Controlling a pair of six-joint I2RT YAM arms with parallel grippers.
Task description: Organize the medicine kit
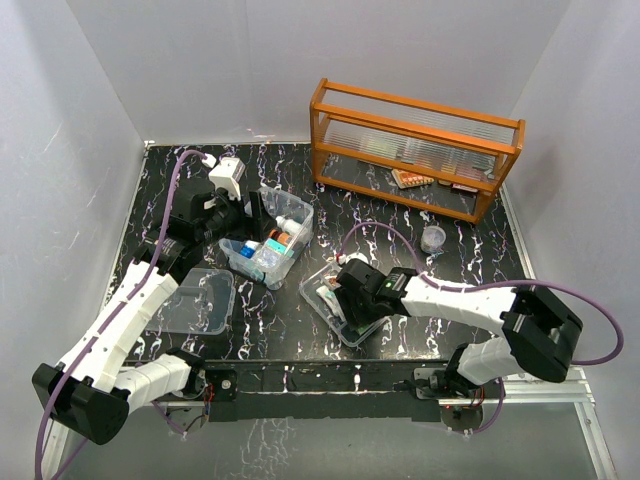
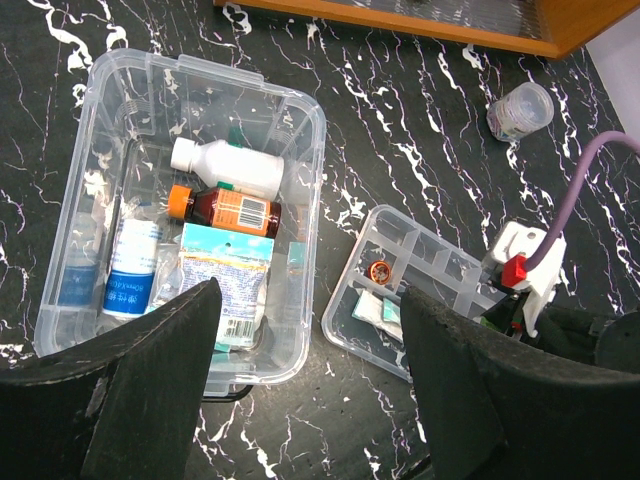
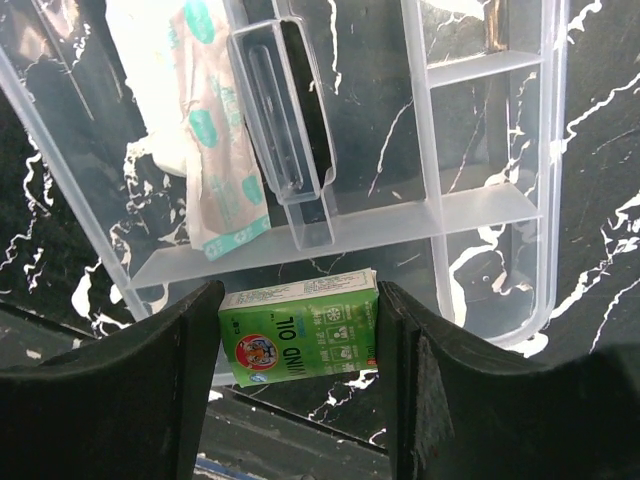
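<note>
The medicine kit (image 1: 300, 212), a clear box (image 2: 310, 110), sits left of centre. In it lie a white bottle (image 2: 225, 165), a brown bottle with an orange cap (image 2: 225, 208), a blue-and-white bottle (image 2: 130, 270) and a printed packet (image 2: 225, 285). My left gripper (image 1: 240, 215) hovers open (image 2: 310, 300) above the kit's left side, holding nothing. Beside the kit lies a clear divided tray (image 1: 350, 335) (image 3: 480, 200) with plasters (image 3: 215, 150). My right gripper (image 1: 345, 295) (image 3: 298, 292) is opening around a green wind oil box (image 3: 300, 335) over the tray's near edge.
An orange wooden glass-fronted rack (image 1: 415, 145) stands at the back right with blister packs (image 1: 412, 180) on its shelf. A small clear cup (image 1: 433, 238) (image 2: 520, 108) sits in front of it. A clear lid (image 1: 195, 300) lies at the front left.
</note>
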